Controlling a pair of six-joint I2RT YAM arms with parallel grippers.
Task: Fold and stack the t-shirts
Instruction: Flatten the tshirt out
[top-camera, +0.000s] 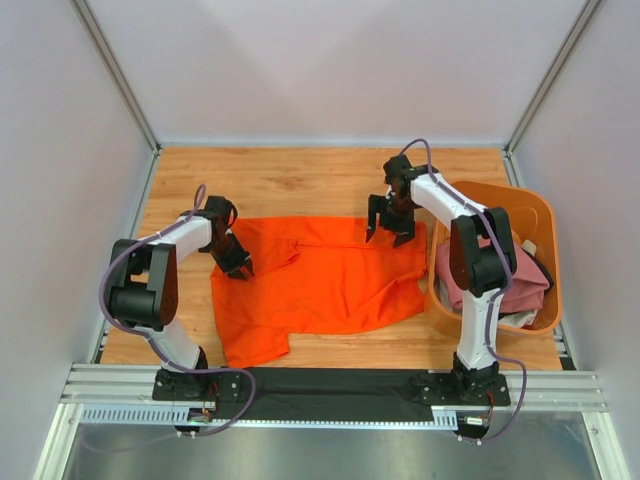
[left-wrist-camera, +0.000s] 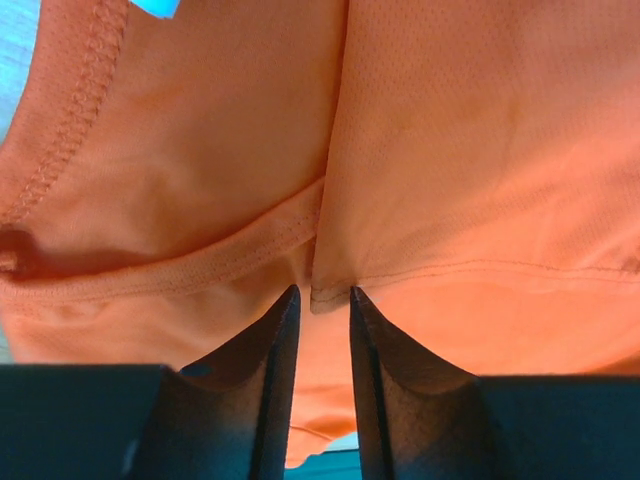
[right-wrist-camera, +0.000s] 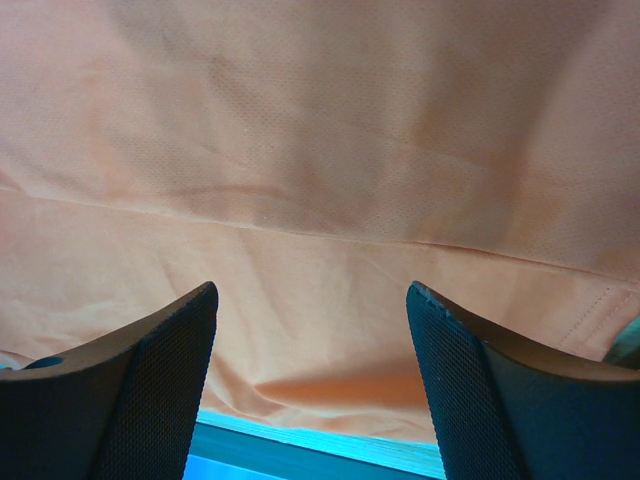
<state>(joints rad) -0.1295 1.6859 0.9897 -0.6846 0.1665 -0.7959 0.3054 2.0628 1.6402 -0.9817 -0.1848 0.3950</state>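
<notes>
Left fingers (left-wrist-camera: 275, 345), closest to the lens in the left wrist view, stand nearly together and pinch a seamed fold of the orange shirt (top-camera: 320, 285) between their tips. Right fingers (right-wrist-camera: 160, 370) are spread wide just above the same cloth, gripping nothing.

Orange shirt: lies opened out and partly rumpled across the middle of the tabletop (top-camera: 270, 180), one corner reaching toward the near edge at left. Left fingers are at its far left portion, right fingers at its far right edge.

Tub (top-camera: 520, 195): stands at the right, just beside the shirt's right edge. Pink shirt (top-camera: 528, 283) is bunched inside it among other cloth. Right arm (top-camera: 470, 250) crosses in front of the tub.
</notes>
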